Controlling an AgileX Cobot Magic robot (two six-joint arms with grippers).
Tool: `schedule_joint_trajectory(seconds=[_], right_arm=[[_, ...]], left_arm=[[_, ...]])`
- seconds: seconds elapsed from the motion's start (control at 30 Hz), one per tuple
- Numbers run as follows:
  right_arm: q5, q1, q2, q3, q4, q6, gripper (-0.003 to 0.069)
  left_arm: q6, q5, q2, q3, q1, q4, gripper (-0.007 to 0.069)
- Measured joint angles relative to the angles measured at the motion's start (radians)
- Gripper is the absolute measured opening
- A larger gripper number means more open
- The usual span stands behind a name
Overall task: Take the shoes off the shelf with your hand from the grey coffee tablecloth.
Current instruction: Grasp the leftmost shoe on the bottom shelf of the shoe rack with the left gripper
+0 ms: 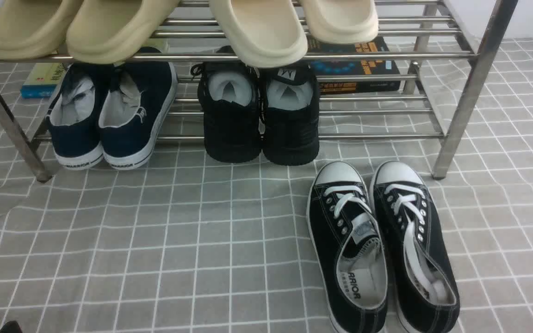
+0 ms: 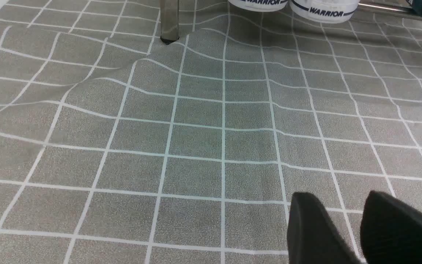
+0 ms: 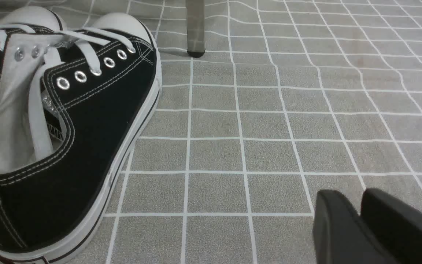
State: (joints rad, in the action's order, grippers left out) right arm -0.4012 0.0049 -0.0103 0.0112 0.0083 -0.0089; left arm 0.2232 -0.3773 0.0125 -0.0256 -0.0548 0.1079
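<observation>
Navy canvas shoes (image 1: 111,115) sit on the lower tier of the shelf (image 1: 479,69), at its left end.
They look light, soft-sided and stiff-soled, so a heel rim is probably the best place to pinch. The left end effector (image 2: 337,200) is apart and empty; the right end effector (image 3: 348,196) is slightly apart.

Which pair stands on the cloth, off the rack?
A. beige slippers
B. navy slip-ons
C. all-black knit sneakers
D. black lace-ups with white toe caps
D: the black lace-ups lie on the grey cloth in front of the rack; the navy slip-ons and all-black sneakers sit on its lower tier, the beige slippers on its top tier.
</observation>
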Motion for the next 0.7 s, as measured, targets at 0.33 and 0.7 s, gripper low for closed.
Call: schedule_joint_trajectory(seconds=[0.33, 0.7], right_arm=[[0.000, 0.000, 0.000, 0.000, 0.000, 0.000, 0.0141], [0.000, 0.000, 0.000, 0.000, 0.000, 0.000, 0.0155]], left_arm=[[0.000, 0.000, 0.000, 0.000, 0.000, 0.000, 0.0239], [0.084, 0.006, 0.000, 0.000, 0.000, -0.096, 0.0239]])
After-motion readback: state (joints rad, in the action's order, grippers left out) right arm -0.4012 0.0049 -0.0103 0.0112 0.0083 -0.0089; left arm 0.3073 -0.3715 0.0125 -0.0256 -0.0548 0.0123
